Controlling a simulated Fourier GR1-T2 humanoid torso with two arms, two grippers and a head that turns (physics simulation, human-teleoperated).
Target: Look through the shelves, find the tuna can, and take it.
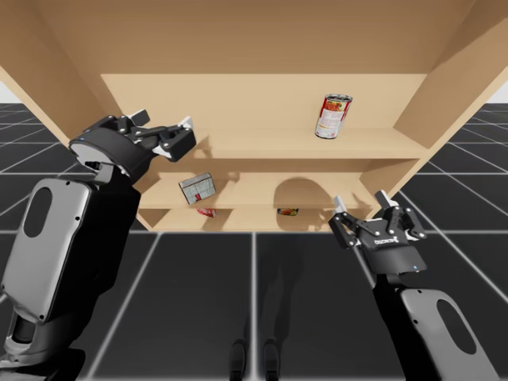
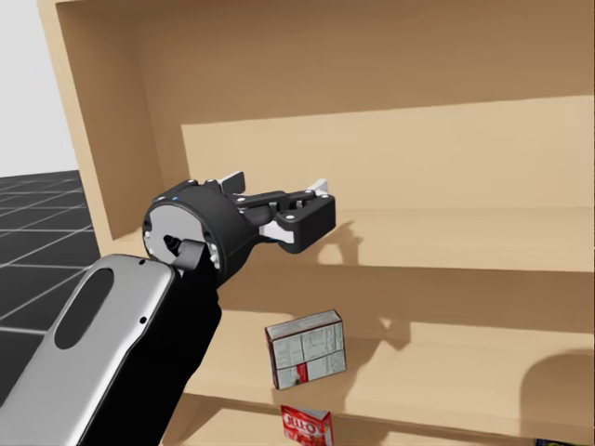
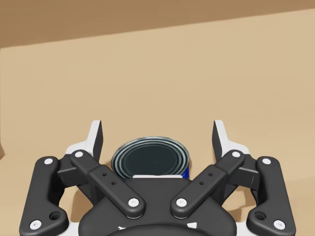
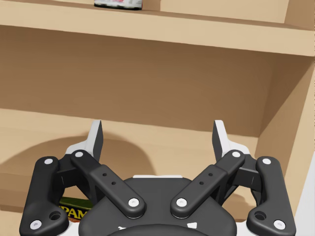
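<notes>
Wooden shelves (image 1: 262,143): a low round can (image 3: 150,158) lies on the top board between the spread fingers of my left pincer (image 3: 157,132) — under that pincer a white box (image 2: 306,347), lower a red box (image 2: 305,426); above my right pincer (image 4: 157,132), a tall can (image 1: 334,116).

One shelf unit (image 1: 444,71) carries three levels. There are two cans: a tall red-and-white can (image 1: 334,116) towards the right end of the top shelf (image 1: 262,144), and a low round can with a blue side (image 3: 150,158) between the fingers of the left pincer (image 1: 189,133). There are two boxes: a grey-white box (image 2: 307,348) left of centre on the middle shelf (image 1: 246,190), and a red box (image 2: 305,426) at the front edge of the lowest shelf (image 1: 246,218). One green-and-yellow item (image 4: 74,212) lies on that lowest shelf too; can or box, I cannot tell. That makes five goods. There are two pincers, the left pincer and the right pincer (image 1: 360,200).
</notes>
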